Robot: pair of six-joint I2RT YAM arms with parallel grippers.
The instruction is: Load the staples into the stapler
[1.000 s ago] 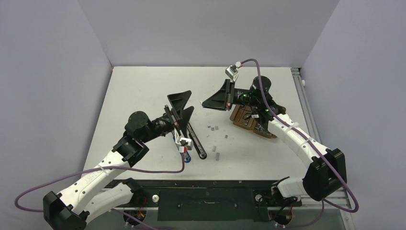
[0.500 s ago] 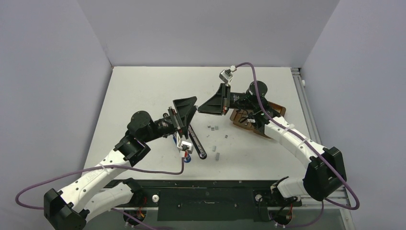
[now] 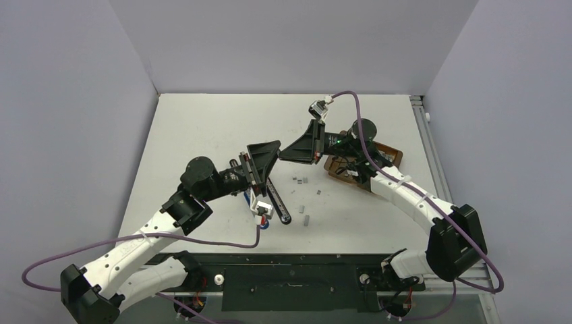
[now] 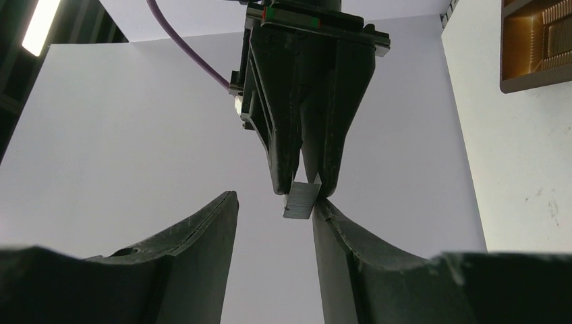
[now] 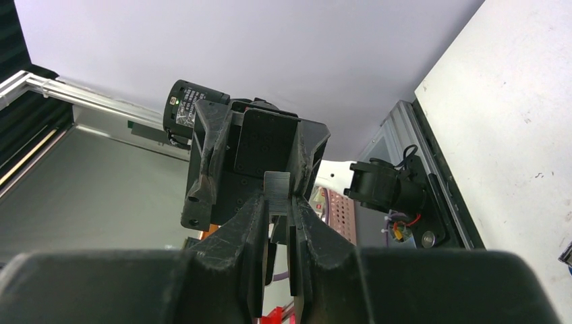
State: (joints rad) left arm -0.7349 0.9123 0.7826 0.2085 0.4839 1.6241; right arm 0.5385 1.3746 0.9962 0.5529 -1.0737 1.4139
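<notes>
The right gripper (image 5: 278, 202) pinches a staple strip (image 5: 276, 185) at its tips, raised at the centre of the top view, apparently for a handover. The left gripper (image 4: 273, 208) faces it, its jaws apart around the strip and one finger touching it. The stapler (image 3: 280, 208) lies lower centre, with loose staples (image 3: 300, 180) to its right.

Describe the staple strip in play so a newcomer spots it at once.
Above the middle of the white table, both arms' tips meet. There the right pincer pinches one silver staple strip in the air, unlike the loose strips lying on the table.
</notes>
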